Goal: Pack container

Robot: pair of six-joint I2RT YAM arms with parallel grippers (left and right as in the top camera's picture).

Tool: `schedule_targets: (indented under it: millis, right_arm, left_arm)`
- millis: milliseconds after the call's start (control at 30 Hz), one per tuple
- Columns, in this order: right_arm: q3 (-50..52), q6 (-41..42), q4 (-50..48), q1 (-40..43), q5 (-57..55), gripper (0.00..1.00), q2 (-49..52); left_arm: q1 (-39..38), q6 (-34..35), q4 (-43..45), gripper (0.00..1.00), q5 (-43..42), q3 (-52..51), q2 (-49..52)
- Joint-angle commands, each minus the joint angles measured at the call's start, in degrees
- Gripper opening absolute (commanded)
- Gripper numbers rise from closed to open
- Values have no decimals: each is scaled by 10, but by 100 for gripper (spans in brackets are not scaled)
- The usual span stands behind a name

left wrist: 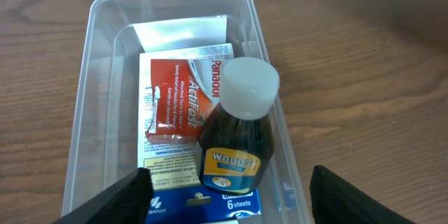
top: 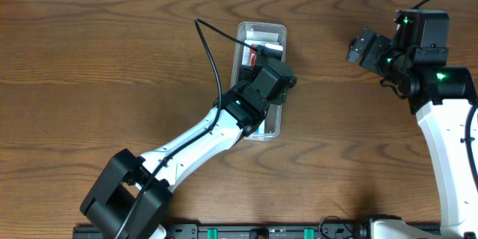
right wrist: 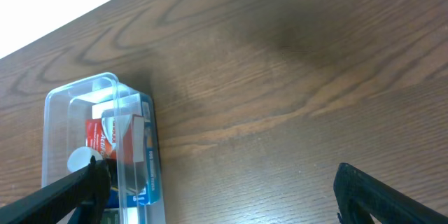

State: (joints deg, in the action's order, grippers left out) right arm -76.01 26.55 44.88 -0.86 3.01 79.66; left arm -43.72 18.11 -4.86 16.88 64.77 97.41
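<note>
The clear plastic container (top: 275,33) stands on the wooden table at centre. In the left wrist view the container (left wrist: 94,98) holds a brown Woods syrup bottle (left wrist: 234,136) with a white cap, lying on a red Panadol ActiFast box (left wrist: 178,94) and a blue sheets packet (left wrist: 210,206). My left gripper (top: 270,82) hovers over the container's far half, its fingers (left wrist: 227,199) wide open and empty either side of the bottle. My right gripper (top: 364,47) is at the far right, away from the container, open and empty (right wrist: 220,196). The container also shows in the right wrist view (right wrist: 56,112).
Bare wooden table (top: 112,60) surrounds the container on all sides. The left arm (top: 187,146) stretches diagonally from the front edge. The right arm (top: 448,134) stands along the right edge. A black rail (top: 261,231) runs along the table's front.
</note>
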Motion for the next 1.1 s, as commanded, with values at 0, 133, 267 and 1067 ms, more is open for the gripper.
schedule_targets:
  millis: [0, 133, 267, 1067]
  right_arm:
    - [-3, 0, 0, 1, -2, 99, 2]
    - [-3, 0, 0, 1, -2, 99, 2]
    - [-3, 0, 0, 1, -2, 99, 2]
    - [-3, 0, 0, 1, -2, 99, 2]
  left_arm:
    - [0, -4, 2, 76, 8, 14, 3]
    - [0, -5, -3, 77, 8, 14, -21]
    - [0, -30, -11, 76, 9, 14, -63]
    - [238, -65, -400, 99, -11, 14, -321]
